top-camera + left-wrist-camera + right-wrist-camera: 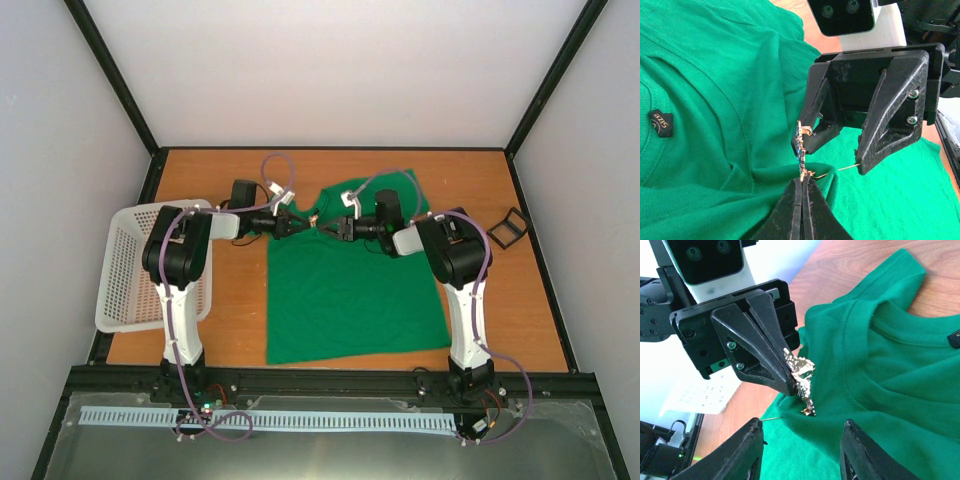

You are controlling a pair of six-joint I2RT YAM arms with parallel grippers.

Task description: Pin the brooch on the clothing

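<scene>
A wooden table (520,300) sits boxed in by plain white walls (320,70) and a black frame. The green T-shirt (350,290) lies flat in the middle, with a white mesh basket (125,270) off to the left and a small black square frame (508,228) well apart on the right.

All the action is at the shirt's far left part. There the brooch (801,142) stands on end, its long axis rising straight up from the fabric. Its thin pin (842,168) juts out sideways toward the right arm.

From above, both arms are bent with elbows out and forearms swung inward, so the grippers meet nose to nose just over the shirt. The left gripper (803,186) is clamped fully together, pinching the brooch's lower end where a ridge of fabric gathers at its tips. The right gripper (832,159) faces it with jaws apart. One finger stands clear of the brooch and the other sits at the end of the pin, with nothing gripped between them.
</scene>
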